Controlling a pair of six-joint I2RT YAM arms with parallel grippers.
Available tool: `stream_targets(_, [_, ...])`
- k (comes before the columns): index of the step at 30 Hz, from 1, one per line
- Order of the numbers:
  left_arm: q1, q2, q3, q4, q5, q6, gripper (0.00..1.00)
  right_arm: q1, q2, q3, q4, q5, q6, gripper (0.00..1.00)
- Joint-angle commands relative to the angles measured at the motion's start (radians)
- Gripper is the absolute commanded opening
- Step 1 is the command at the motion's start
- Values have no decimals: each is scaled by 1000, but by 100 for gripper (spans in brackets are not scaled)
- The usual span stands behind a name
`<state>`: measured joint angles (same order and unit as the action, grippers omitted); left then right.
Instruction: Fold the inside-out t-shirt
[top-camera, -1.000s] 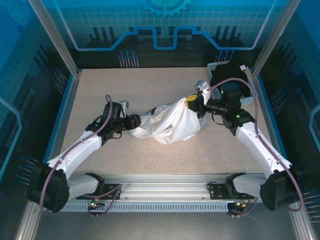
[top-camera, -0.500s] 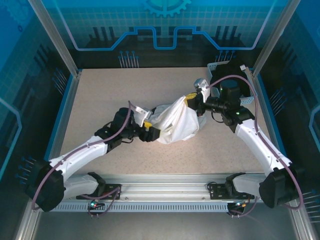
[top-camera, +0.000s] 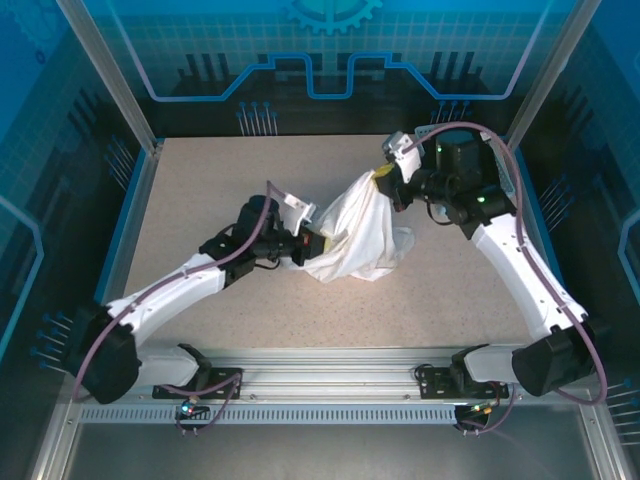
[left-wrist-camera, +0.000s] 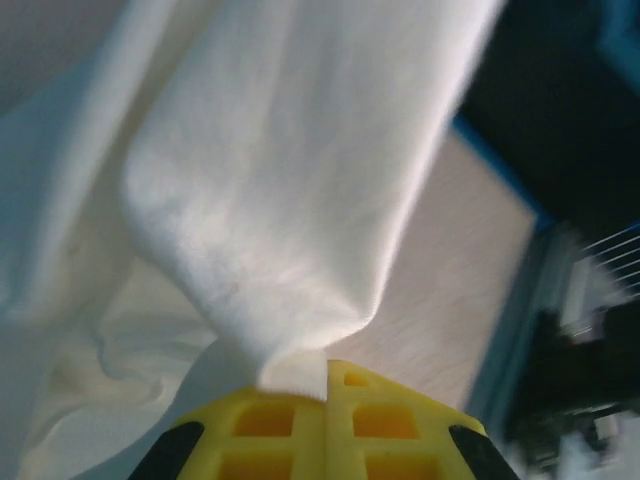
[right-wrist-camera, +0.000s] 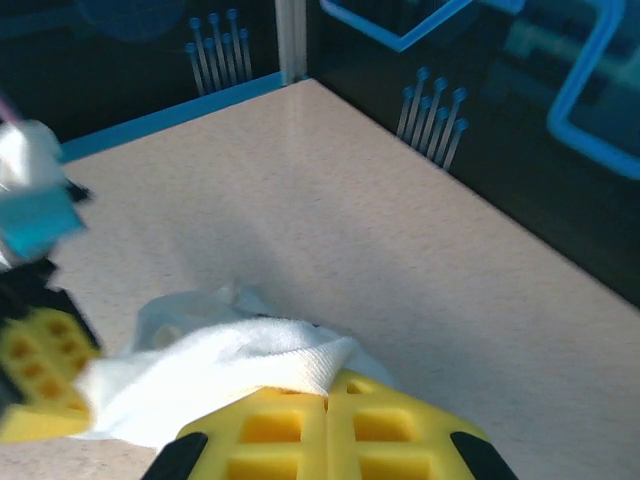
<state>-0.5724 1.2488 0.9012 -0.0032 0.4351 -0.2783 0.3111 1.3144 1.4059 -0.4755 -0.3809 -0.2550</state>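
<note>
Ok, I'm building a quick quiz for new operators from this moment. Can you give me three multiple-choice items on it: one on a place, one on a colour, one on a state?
1. Where is the shirt on the table?
A. Draped over the left edge
B. Near the middle
C. Against the near rail

2. What colour are the fingers of the right gripper?
A. Yellow
B. Red
C. Green

3. What state is the left gripper in?
A. Open above the table
B. Open beside the shirt
C. Shut on the shirt

Answers:
1. B: the top view shows the white cloth mid-table, stretched between both grippers.
2. A: the right wrist view shows yellow fingers.
3. C: the left wrist view shows its fingers pressed together with cloth pinched at the tips.
</note>
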Motion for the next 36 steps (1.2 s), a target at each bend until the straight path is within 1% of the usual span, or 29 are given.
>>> stream_targets(1, [-4, -120, 88, 162, 141, -199, 0, 8, -28, 143, -94, 136, -91, 0])
stream_targets(3, [-3, -155, 118, 151, 100, -216, 0, 9, -9, 185, -80, 160, -91, 1])
stream_targets(5, [-2, -172, 135, 111, 32, -200, 0, 11, 36, 203, -53, 201, -71, 5])
stream_targets(6, [-2, -174, 136, 91, -2, -190, 0, 14, 63, 212, -53, 233, -51, 9])
stream_targets(8, [2, -167, 135, 44, -66, -165, 0, 21, 138, 240, -99, 371, 34, 18])
stream_targets(10, [8, -154, 128, 15, -91, -152, 0, 23, 169, 215, -122, 464, 106, 32])
stream_targets(12, [15, -146, 110, 8, -96, -143, 0, 32, 131, 102, -67, 434, 152, 41])
stream_targets(14, [23, -142, 95, -11, -98, -123, 0, 50, 48, -74, 32, 342, 200, 48])
stream_targets(17, [32, -149, 69, -26, -89, -101, 0, 108, -61, -305, 153, 228, 234, 51])
stream_targets(20, [37, -155, 39, -32, -54, -66, 0, 189, -135, -481, 251, 188, 260, 52])
stream_targets(23, [38, -157, 17, -29, -35, -50, 0, 237, -152, -614, 360, 129, 314, 51])
stream_targets(26, [38, -157, 3, -25, -33, -45, 0, 276, -163, -698, 436, 148, 337, 50])
stream_targets(28, [39, -161, -4, -25, -32, -46, 0, 288, -170, -746, 475, 165, 358, 45])
stream_targets(31, [39, -169, -13, -20, -24, -44, 0, 298, -157, -798, 530, 202, 405, 45])
stream_targets(34, [39, -182, -20, -15, -25, -41, 0, 302, -102, -806, 578, 250, 433, 48])
stream_targets(36, [39, -187, -20, -17, -22, -39, 0, 304, -57, -800, 627, 250, 443, 52])
